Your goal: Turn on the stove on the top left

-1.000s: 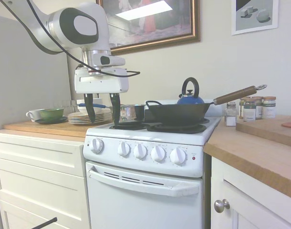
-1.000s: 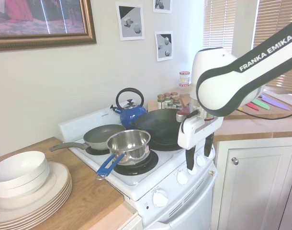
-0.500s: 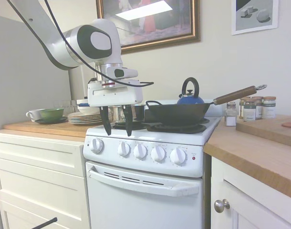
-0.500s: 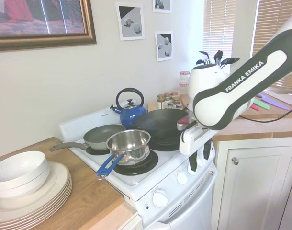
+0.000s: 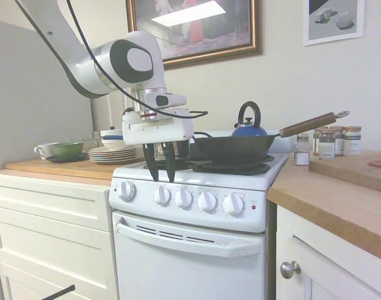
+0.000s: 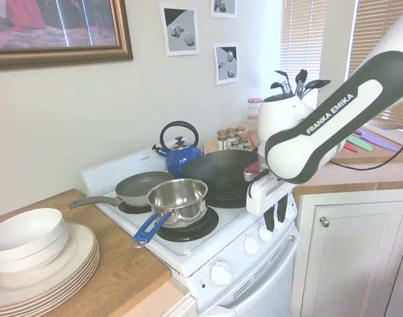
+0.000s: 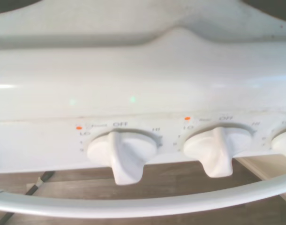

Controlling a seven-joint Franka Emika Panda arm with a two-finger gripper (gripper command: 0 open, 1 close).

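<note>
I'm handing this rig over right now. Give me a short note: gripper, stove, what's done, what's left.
Gripper: open, empty, fingers pointing down just above the stove's front panel, over the second knob from the left; not touching it.
Knobs: the two in the wrist view sit at OFF.
Done: approach to the panel only.
Left: pick the knob for the top left burner, grip it, turn it off OFF.

Gripper (image 5: 160, 172) just above stove (image 5: 190, 250) front panel, over second knob (image 5: 162, 195) from left. Wok (image 5: 237, 149) and kettle (image 5: 248, 128) on right burners, pot (image 6: 178, 200) and pan (image 6: 143, 187) on the others. Plates (image 5: 111, 154) on counter left of stove, jars (image 5: 331, 141) right.
</note>
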